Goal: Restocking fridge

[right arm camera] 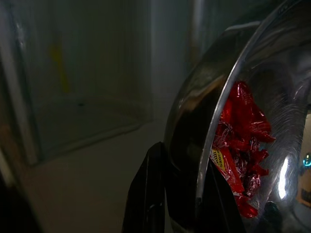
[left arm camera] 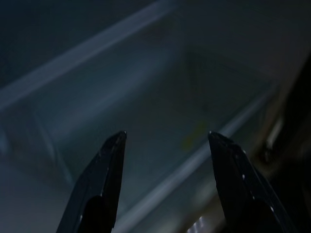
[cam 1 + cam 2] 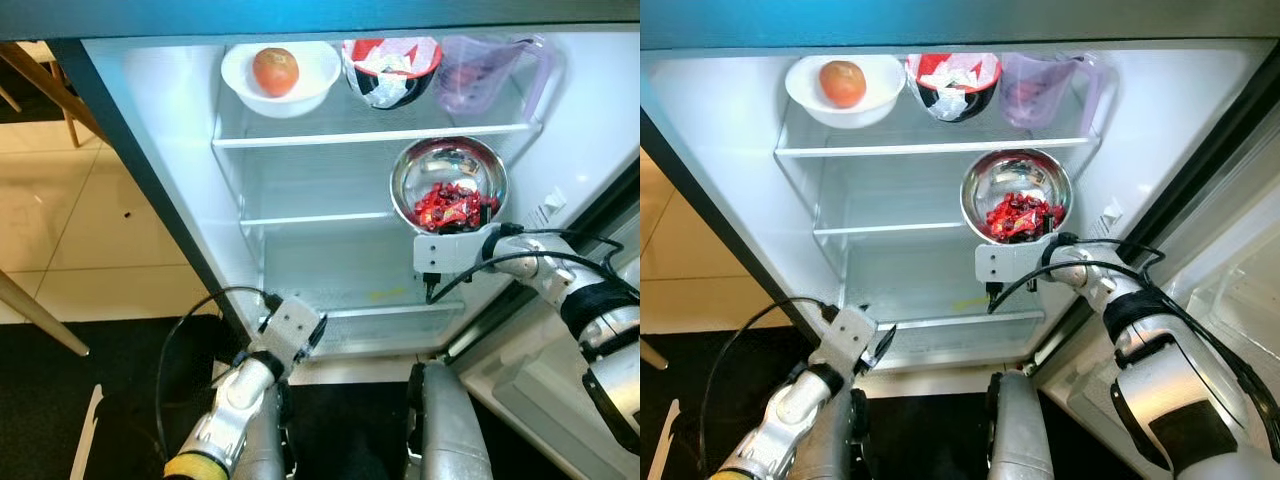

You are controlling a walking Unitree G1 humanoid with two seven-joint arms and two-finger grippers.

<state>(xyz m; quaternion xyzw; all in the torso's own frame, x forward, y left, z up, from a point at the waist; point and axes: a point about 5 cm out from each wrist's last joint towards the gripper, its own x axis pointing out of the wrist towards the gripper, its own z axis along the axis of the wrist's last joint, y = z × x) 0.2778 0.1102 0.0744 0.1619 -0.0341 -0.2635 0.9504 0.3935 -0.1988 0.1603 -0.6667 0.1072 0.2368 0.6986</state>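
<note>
An open fridge stands before the robot, its shelves facing the camera. On the top shelf three containers sit in a row: at the left a bowl with a round fruit in it, in the middle a second bowl holding crumpled wrappers, at the right a jug. Below that shelf, toward the right side, a metal bowl holding wrapped sweets is gripped by its near rim in the right gripper, one finger inside, one outside. A lower shelf lies to its left. The left gripper hangs low at the left, fingers apart, before the bottom drawer.
</note>
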